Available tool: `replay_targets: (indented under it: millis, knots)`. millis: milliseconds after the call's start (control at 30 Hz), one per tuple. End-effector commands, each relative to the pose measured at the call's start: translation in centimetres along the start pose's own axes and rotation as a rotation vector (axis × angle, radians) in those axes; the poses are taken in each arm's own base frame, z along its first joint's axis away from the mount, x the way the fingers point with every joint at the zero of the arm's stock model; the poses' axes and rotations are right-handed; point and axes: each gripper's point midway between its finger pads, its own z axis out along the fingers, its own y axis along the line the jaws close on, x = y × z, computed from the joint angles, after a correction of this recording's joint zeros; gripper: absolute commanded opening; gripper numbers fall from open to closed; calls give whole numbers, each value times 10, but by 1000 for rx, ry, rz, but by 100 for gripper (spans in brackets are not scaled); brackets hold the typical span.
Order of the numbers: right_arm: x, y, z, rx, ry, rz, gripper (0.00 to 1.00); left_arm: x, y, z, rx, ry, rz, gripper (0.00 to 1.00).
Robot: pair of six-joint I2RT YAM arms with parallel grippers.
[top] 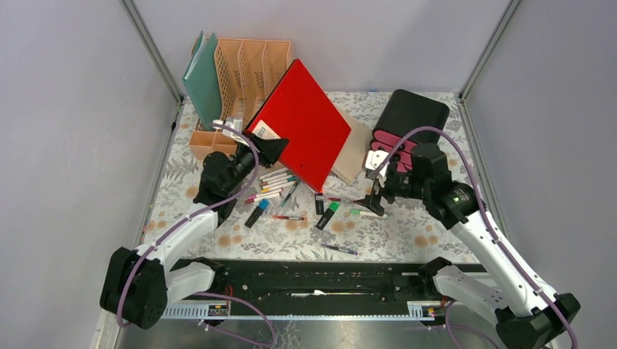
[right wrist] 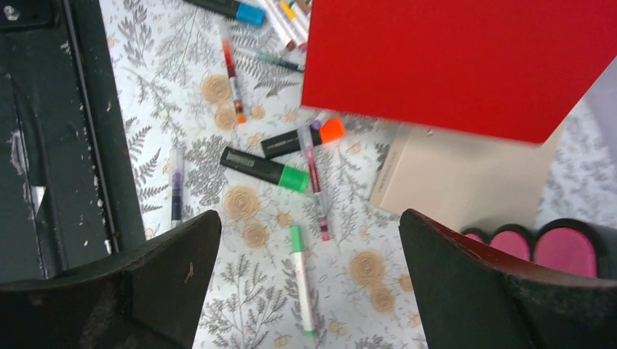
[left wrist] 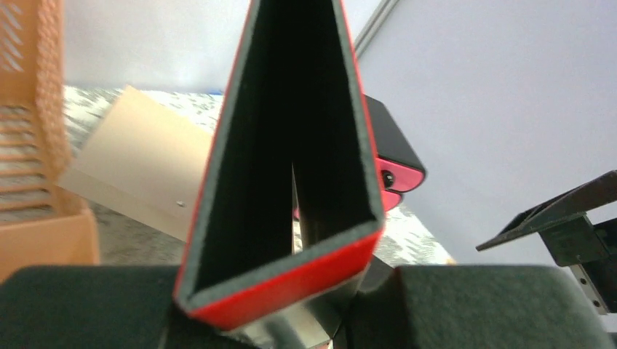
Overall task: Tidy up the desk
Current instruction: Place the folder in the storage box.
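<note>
We see the desk (top: 407, 234), a flat top under white cloth printed with grey ferns and tan flowers. It fills the space between the grey walls, just beyond the black rail that carries our arm bases. At its far left corner stands the peach file rack (top: 251, 65), with a green folder (top: 202, 81) upright at its left side. At the far right sits the black-and-pink drawer box (top: 411, 116). Between them a beige board (top: 354, 151) lies flat on the cloth.

Across the middle of the desk pens and markers (top: 273, 182) lie loose. Among them are a black marker with a green cap (right wrist: 265, 169) and one with an orange cap (right wrist: 302, 139) just beside it. A thin pink pen (right wrist: 314, 182) runs next to both. There is also a white pen with a green tip (right wrist: 300, 280), and a purple pen (top: 340, 249) lies alone near the rail.

Our left gripper (top: 271, 150) is clamped on the near-left corner of the red binder (top: 309, 123). The binder is raised off the cloth and tilted, and its right side overlaps the beige board in the top view. From the left wrist we look past the pads (left wrist: 473, 305) into the binder's black inside.

Our right gripper (top: 374, 198) hangs above the cloth right of centre, near the drawer box. Its jaws are spread wide, holding nothing, and the white pen lies below them.
</note>
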Motion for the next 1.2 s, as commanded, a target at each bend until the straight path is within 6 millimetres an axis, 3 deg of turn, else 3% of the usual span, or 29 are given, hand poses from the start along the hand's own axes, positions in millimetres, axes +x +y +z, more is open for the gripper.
replay_targets:
  millis: [0, 267, 733, 1167]
  knots:
    - [21, 10, 10, -58, 30, 38, 100, -64, -13, -2, -34, -155, 309, 0]
    - [36, -5, 15, 29, 60, 30, 100, -112, -7, -7, -133, -291, 442, 0]
    - [47, -16, 16, 97, 82, 7, 100, -169, 9, 16, -232, -338, 590, 0]
    - [57, -15, 22, 82, 106, 12, 100, -238, 23, 6, -308, -417, 691, 0]
